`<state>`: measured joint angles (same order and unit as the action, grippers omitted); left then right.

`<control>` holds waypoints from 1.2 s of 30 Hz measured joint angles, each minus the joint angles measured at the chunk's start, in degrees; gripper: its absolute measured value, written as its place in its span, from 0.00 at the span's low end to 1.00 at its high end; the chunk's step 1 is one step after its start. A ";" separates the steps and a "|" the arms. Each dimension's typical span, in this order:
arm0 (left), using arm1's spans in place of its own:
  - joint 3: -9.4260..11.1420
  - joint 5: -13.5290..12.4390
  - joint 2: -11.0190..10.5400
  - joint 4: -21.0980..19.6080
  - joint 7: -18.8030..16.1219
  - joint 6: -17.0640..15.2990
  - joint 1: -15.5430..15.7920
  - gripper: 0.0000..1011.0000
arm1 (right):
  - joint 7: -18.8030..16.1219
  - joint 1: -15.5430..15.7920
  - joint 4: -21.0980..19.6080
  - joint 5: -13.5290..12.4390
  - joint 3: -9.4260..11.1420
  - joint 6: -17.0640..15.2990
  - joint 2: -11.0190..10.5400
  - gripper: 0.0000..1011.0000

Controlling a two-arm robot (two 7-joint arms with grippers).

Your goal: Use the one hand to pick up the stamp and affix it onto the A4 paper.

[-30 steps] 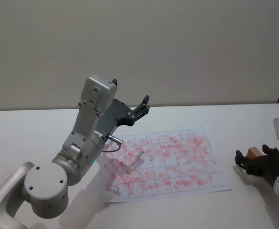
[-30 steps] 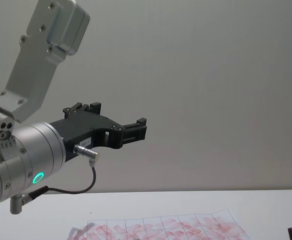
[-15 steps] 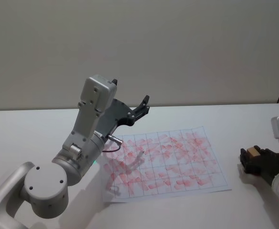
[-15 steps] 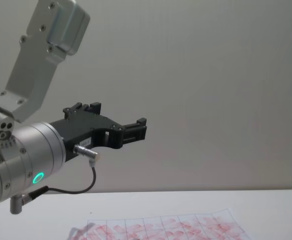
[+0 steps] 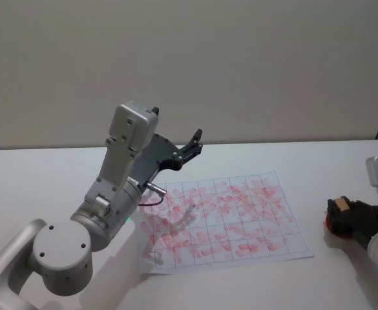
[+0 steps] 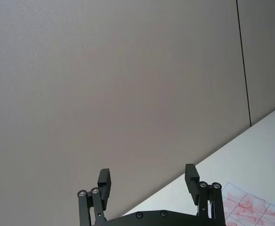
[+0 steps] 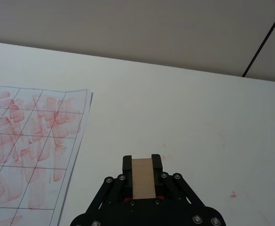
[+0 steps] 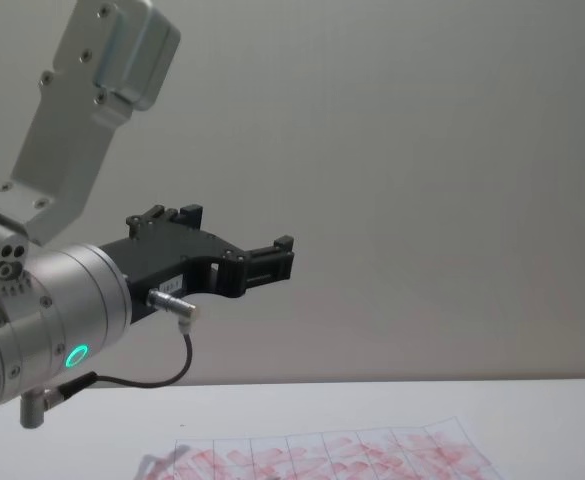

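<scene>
While right gripper (image 5: 345, 217) pinches stamp (image 7: 143, 178) low by table (image 5: 344, 161), just off paper's (image 5: 227, 219) right edge: lift clear, hold block upright, carry left over a cell, press straight down. Left gripper (image 6: 149, 181) parked high over paper's left end, fingers spread.

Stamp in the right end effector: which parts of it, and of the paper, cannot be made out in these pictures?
1. Stamp printing face: right wrist view, hidden under the block itself, which the right end effector clamps.
2. Stamp sides: head view, too small and covered by the end effector.
3. Paper near part: chest view, cut off by the bottom edge.
</scene>
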<state>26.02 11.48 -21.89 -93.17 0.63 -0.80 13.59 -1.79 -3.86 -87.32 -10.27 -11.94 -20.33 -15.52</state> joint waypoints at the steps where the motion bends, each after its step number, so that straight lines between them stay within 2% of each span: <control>1: 0.00 0.00 0.00 0.00 0.00 0.00 0.00 0.99 | -0.06 -0.05 -0.03 0.09 0.00 0.10 0.00 0.22; 11: 0.00 0.00 0.00 0.00 0.00 0.00 0.00 0.99 | -2.95 -1.63 -0.83 2.29 -0.19 2.80 0.12 0.22; 21: 0.00 0.00 0.00 0.00 0.00 0.00 0.00 0.99 | -8.58 -4.78 -0.16 4.19 -1.08 5.66 1.31 0.22; 26: 0.00 0.00 0.00 0.00 0.00 0.00 0.00 0.99 | -11.90 -6.54 1.27 4.61 -1.74 6.73 2.25 0.22; 36: 0.00 0.00 0.00 0.00 0.00 0.00 0.00 0.99 | -19.57 -10.68 7.49 5.31 -3.82 7.61 4.87 0.22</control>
<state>26.02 11.48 -21.89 -93.18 0.62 -0.79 13.59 -21.36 -14.53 -79.83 -4.97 -15.75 -12.72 -10.65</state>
